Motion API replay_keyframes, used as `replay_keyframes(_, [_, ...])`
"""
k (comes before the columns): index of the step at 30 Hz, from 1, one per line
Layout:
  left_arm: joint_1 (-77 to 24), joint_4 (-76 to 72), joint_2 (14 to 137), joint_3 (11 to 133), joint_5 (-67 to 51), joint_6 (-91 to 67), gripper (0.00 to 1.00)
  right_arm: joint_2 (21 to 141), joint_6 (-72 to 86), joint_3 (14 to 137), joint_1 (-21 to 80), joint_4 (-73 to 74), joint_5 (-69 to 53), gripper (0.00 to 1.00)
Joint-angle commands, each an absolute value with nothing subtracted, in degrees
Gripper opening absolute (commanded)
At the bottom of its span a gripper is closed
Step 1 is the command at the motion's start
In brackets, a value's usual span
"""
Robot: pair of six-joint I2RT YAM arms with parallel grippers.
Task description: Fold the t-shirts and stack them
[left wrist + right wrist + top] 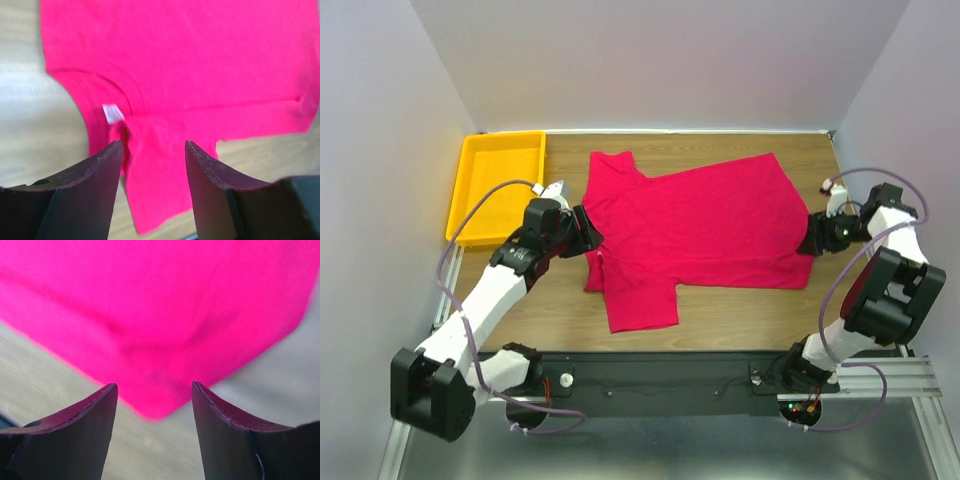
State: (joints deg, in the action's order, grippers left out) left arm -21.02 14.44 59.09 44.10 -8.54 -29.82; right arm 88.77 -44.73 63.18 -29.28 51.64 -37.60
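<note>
One shirt: you had the red tee spread nearly flat on the table, collar end toward your left arm and hem end toward your right arm.
Sleeves: one sleeve lay out from the shirt toward the arm bases; the other pointed at the far wall.
Tray: yellow, off the shirt's collar end and on its far side, not touching the cloth.
Left gripper: you held it at the shirt's collar with its fingers apart and nothing clamped.
Collar detail: your left wrist view showed a small white label inside the neckline and a raised wrinkle of cloth just beside it, in line with the gap between the fingers.
Right gripper: it sat at the shirt's hem end, fingers spread and gripping nothing.
Hem detail: your right wrist view showed a blurred corner of the shirt in line with the gap; you could not tell whether the fingers touched it.
</note>
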Motion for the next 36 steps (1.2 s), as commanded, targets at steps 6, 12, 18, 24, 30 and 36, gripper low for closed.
replay_keyframes(6, [-14.25, -3.42, 88.80, 68.44, -11.86, -24.26, 0.64, 108.88, -27.35, 91.20, -27.51, 45.37, -51.33, 0.67])
replay_keyframes(12, [-9.50, -2.02, 106.85, 88.29, -15.90, -24.26, 0.64, 124.34, -17.94, 111.59, -23.21, 44.03, -44.57, 0.67])
replay_keyframes(18, [-6.42, -0.09, 121.27, 103.41, -19.68, -25.66, 0.63, 138.77, -8.29, 131.99, -20.04, 42.81, -41.66, 0.67])
replay_keyframes(24, [-5.80, 1.49, 131.55, 113.71, -20.13, -28.99, 0.63, 145.54, 2.88, 137.55, -17.85, 31.31, -34.39, 0.67])
replay_keyframes(30, [-5.71, 0.70, 135.34, 117.68, -20.22, -30.15, 0.63, 148.79, 7.37, 138.51, -13.89, 25.59, -29.36, 0.66])
replay_keyframes(36, [-5.62, 1.23, 138.33, 121.19, -18.37, -31.46, 0.64, 150.20, 11.95, 137.55, -13.71, 22.15, -27.07, 0.65])
